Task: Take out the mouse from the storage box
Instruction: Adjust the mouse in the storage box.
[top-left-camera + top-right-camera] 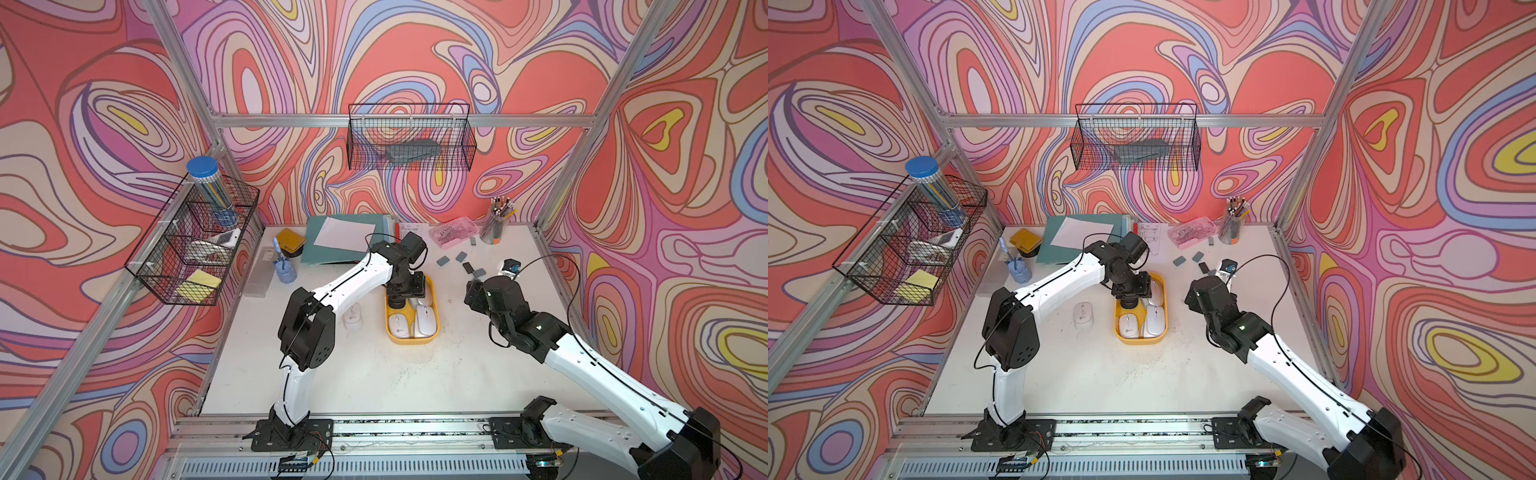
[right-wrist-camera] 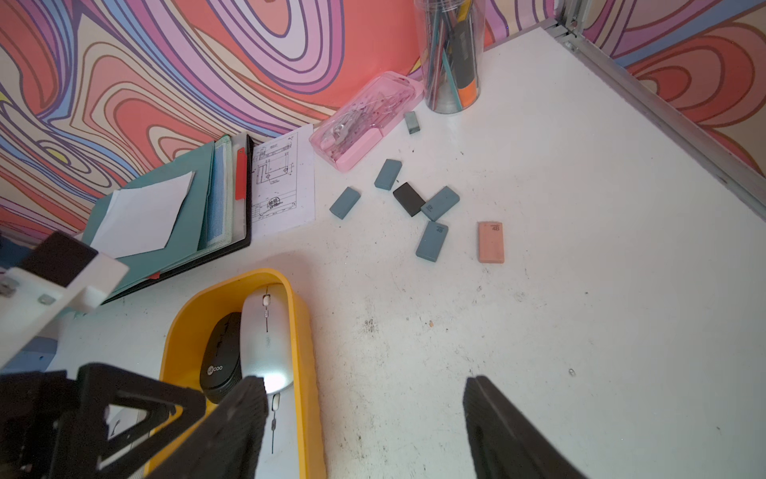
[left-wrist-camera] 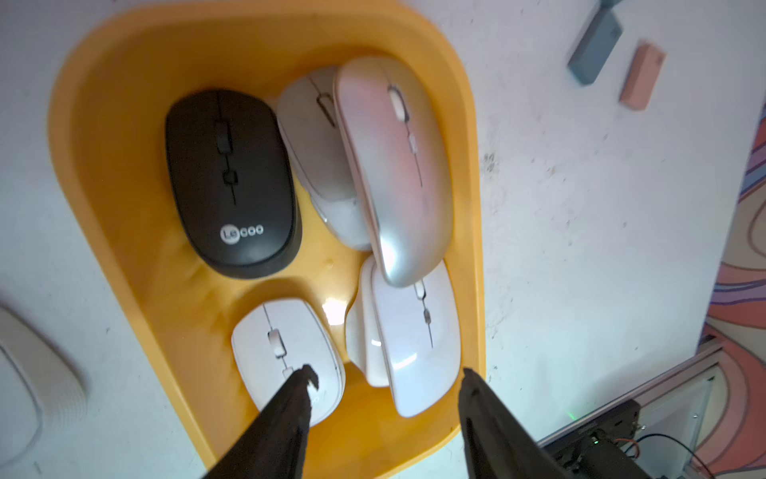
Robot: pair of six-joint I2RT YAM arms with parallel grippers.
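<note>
Left gripper (image 3: 389, 375) hangs over the storage box (image 3: 78, 124) with its jaws partly apart and nothing between them. In the left wrist view one fingertip (image 3: 309, 377) shows above a small white mouse (image 3: 286, 344), and the other stands by a flat white mouse (image 3: 414, 348) that lies on top of another white one. Neither is gripped. Beyond these, at the box's far end, lie a black mouse (image 3: 232, 182) and a silver mouse (image 3: 398, 166), the silver one resting tilted on a grey mouse (image 3: 315, 153).

In a top view the box sits at the centre of the frame on the desk (image 1: 332, 374). Just left of it, apart from its wall, a white mouse (image 1: 353, 318) lies out on the bare surface. So one mouse appears to be out, while at least five remain inside. If more are meant to come out, most of the work is left, and the next grasp has not begun.

Right of the box in the frame, the right gripper (image 2: 362, 383) hovers near its wall with its jaws wide and empty. Farther back, toward the upper right of the desk, loose erasers (image 1: 442, 261) lie scattered.
</note>
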